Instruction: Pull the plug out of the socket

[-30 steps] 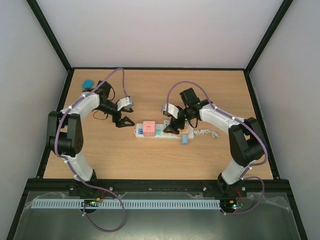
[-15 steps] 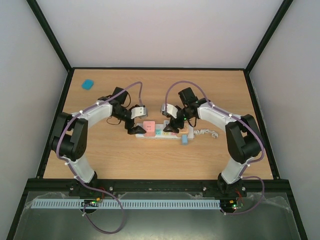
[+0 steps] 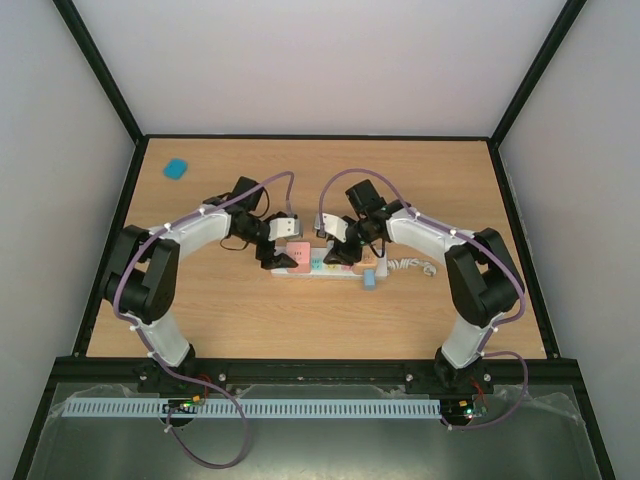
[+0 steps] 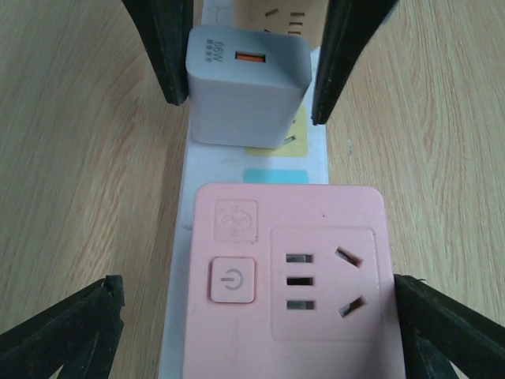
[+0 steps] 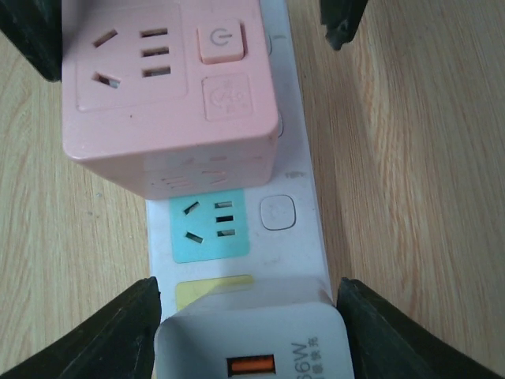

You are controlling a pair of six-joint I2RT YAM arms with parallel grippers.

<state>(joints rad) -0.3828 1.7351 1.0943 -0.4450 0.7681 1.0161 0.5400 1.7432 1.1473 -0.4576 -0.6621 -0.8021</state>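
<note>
The socket (image 3: pixel 325 267), a long white power strip, lies mid-table. A white USB charger plug (image 5: pixel 252 347) sits in it over the yellow outlet, and a pink cube adapter (image 4: pixel 288 276) is plugged in further along. My right gripper (image 5: pixel 248 316) is shut on the white plug, a finger pressed to each side; in the top view it is (image 3: pixel 345 257). My left gripper (image 4: pixel 259 288) stands open and straddles the pink cube, with a gap on one side. From above, that gripper (image 3: pixel 285 258) is at the strip's left end.
The strip's white cord (image 3: pixel 412 266) coils off its right end. A small light-blue piece (image 3: pixel 370 279) lies against the strip's near edge. A blue object (image 3: pixel 176 168) rests at the far left corner. Black frame rails border the wooden table.
My left arm swung right from the back left and came down around the pink cube. My right gripper's fingers closed onto the white plug.
</note>
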